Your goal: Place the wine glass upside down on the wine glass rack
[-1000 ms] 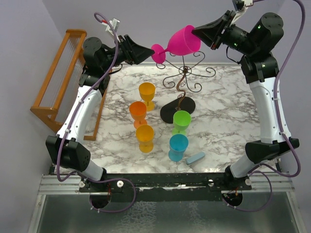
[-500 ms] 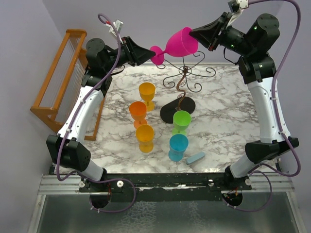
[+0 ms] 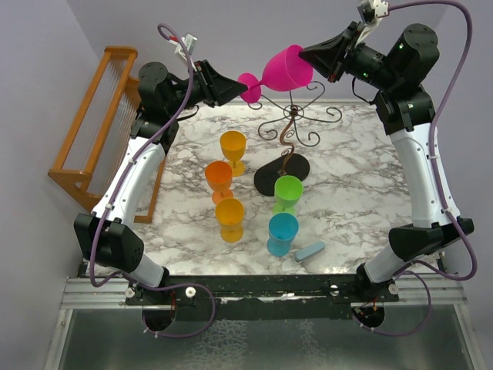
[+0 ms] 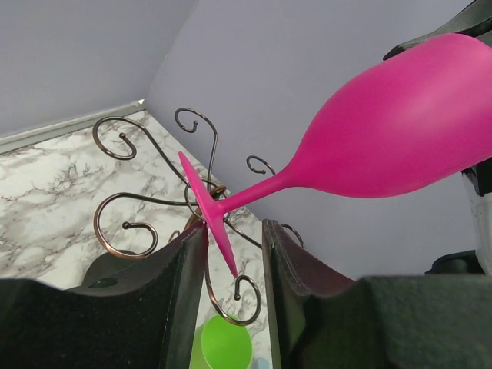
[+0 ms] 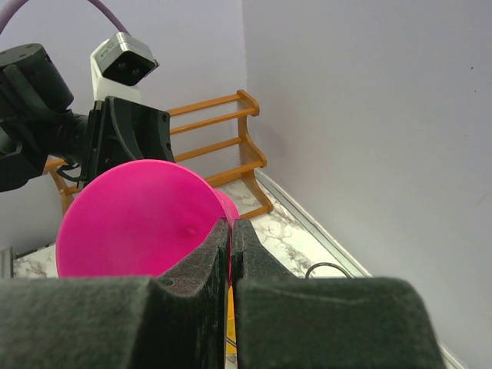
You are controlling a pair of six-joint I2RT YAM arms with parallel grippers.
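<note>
Close to the arms, a blue cup (image 3: 283, 233) and a green cup (image 3: 288, 193) stand on the table (image 3: 354, 177), with three orange cups (image 3: 219, 176) to their left. Just behind them stands the rack (image 3: 289, 135), a thin wire tree on a flat black base. No glass hangs on it. High over the rack, at the far end, the pink glass (image 3: 286, 68) lies on its side in the air, not upside down yet. The right claw (image 3: 306, 52) is clamped tight on the rim of its bowl. The left claw (image 3: 240, 86) has one finger on each side of the foot (image 4: 209, 211), and it is hard to tell if it is pinching. That is the risk. If the right claw lets go while the left grip is loose, the glass could slip, hit the rack and knock over the cups below. The round foot could also catch on a curly wire arm.
</note>
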